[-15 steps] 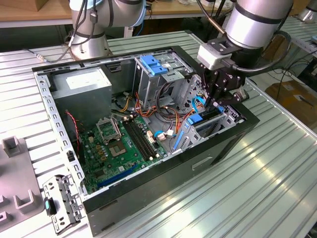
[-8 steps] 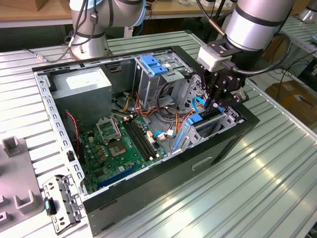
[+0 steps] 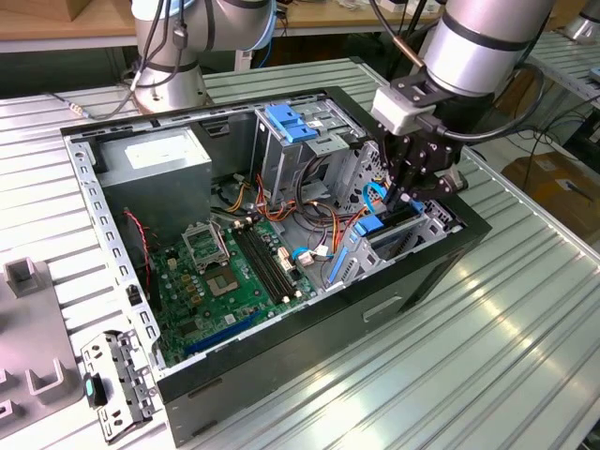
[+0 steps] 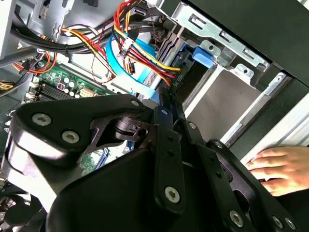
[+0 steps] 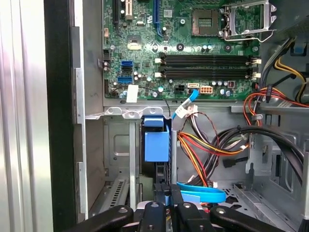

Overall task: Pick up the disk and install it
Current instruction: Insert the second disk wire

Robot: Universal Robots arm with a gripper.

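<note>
The disk (image 5: pixel 157 142) stands on edge in the drive bay at the case's front corner, its blue plastic frame facing the first wrist view. The same blue frame (image 4: pixel 203 53) sits between the bay's metal rails in the second wrist view. In the exterior view the disk (image 3: pixel 382 228) lies low in the bay toward the exterior view's right. My gripper (image 3: pixel 405 195) reaches down into the case right above it. Its two black fingers (image 5: pixel 159 195) stand close together, with the disk's thin blue edge pinched between them.
Green motherboard (image 3: pixel 225 272) covers the case floor. A grey power supply box (image 3: pixel 155 159) sits at the back, and a tall cage with a light-blue latch (image 3: pixel 291 122) beside it. Bundled coloured cables (image 5: pixel 203 145) and a blue flat cable (image 5: pixel 200 193) crowd the bay. A person's hand (image 4: pixel 280 169) rests outside the case.
</note>
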